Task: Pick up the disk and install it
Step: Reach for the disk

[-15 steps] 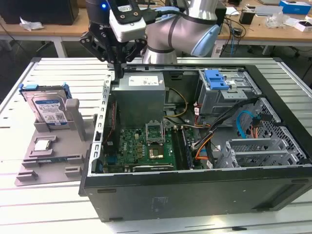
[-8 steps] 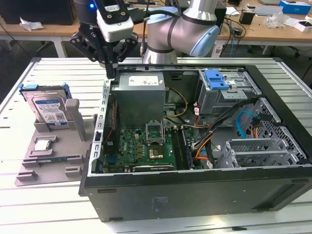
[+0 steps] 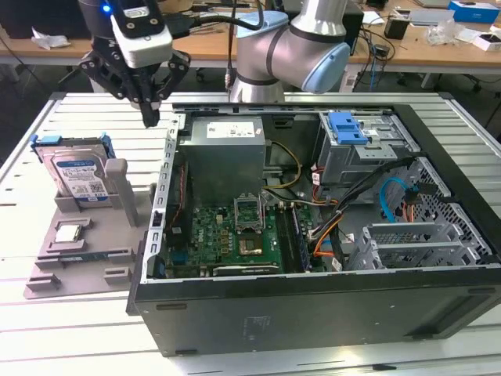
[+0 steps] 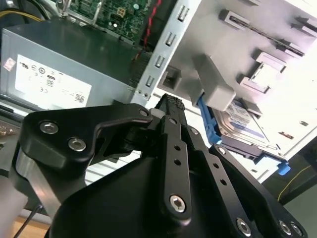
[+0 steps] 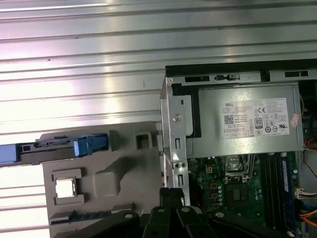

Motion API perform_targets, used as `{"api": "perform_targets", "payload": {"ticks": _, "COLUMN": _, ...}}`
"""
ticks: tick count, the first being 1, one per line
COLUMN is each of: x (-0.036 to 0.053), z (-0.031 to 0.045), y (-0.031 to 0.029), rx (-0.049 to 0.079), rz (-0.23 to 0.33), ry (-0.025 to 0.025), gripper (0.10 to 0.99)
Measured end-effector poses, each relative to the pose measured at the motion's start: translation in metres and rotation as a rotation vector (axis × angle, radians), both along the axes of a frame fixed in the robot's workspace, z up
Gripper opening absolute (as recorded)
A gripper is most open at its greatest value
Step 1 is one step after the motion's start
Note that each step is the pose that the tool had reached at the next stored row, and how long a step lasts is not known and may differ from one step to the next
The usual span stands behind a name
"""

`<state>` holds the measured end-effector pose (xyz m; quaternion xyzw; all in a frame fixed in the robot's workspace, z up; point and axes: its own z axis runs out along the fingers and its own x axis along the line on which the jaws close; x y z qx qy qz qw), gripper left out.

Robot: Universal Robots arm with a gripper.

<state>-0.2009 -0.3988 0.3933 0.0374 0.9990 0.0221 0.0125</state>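
My gripper (image 3: 149, 115) hangs empty, its 2 fingers pressed together, by the computer case (image 3: 313, 313) wall. The disk (image 3: 78, 174) stands upright in the grey holder (image 3: 74, 235), apart. I'd spread wide and align squarely with its blue-framed edges.

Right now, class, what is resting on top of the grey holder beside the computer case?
The disk stands on edge in a slot of the grey holder. A small square chip lies flat in a recess. The slot and an upright post cover the disk's lower edge.
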Motion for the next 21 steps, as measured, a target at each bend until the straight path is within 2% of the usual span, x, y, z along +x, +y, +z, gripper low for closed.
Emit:
{"api": "perform_targets", "payload": {"ticks": 2, "x": -0.0108, "z": 0.0000, "y": 0.0000, "rx": 0.000, "rz": 0.000, "ry": 0.0000, "gripper": 0.106}}
{"api": "perform_targets", "payload": {"ticks": 11, "x": -0.0342, "z": 0.0000, "y": 0.0000, "rx": 0.000, "rz": 0.000, "ry": -0.0001, "gripper": 0.106}}
{"api": "perform_targets", "payload": {"ticks": 13, "x": -0.0413, "z": 0.0000, "y": 0.0000, "rx": 0.000, "rz": 0.000, "ry": 0.0000, "gripper": 0.106}}
{"api": "perform_targets", "payload": {"ticks": 15, "x": -0.0522, "z": 0.0000, "y": 0.0000, "rx": 0.000, "rz": 0.000, "ry": 0.0000, "gripper": 0.106}}
{"api": "perform_targets", "payload": {"ticks": 21, "x": -0.0650, "z": 0.0000, "y": 0.0000, "rx": 0.000, "rz": 0.000, "ry": 0.0000, "gripper": 0.106}}
